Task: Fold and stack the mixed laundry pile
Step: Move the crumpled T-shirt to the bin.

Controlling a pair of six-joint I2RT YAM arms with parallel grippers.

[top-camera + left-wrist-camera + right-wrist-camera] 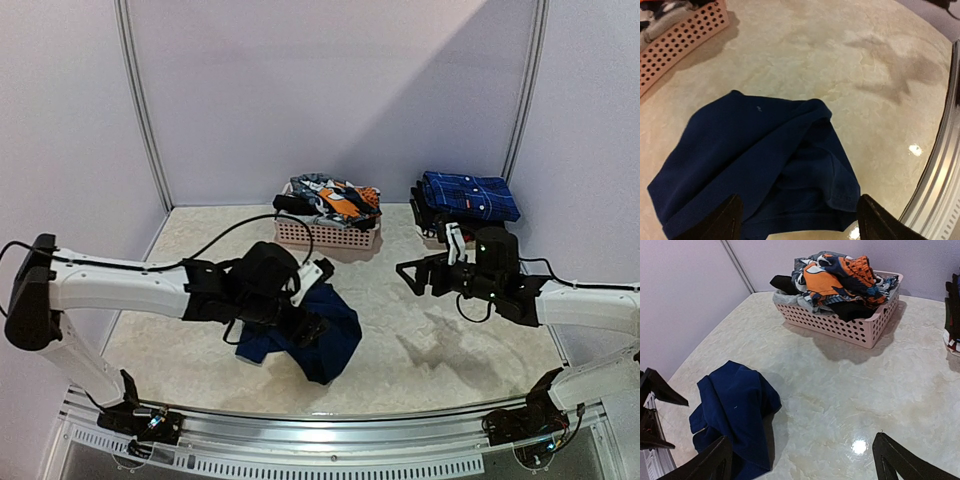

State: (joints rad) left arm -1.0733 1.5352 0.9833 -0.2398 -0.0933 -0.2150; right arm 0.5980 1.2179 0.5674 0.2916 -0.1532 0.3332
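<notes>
The marbled surface is shown with the navy garment lying crumpled in front of the pink basket, toward the arms. Spreading is judged the step in hand: a hem or corner must be found and pinched before any fold. The laundry pile is heaped inside the basket; a folded stack is set to the basket's right. The left gripper is held over the navy garment, fingers spread, nothing pinched; the right gripper, in front of the basket's right end, is spread too. No obstruction is seen.
</notes>
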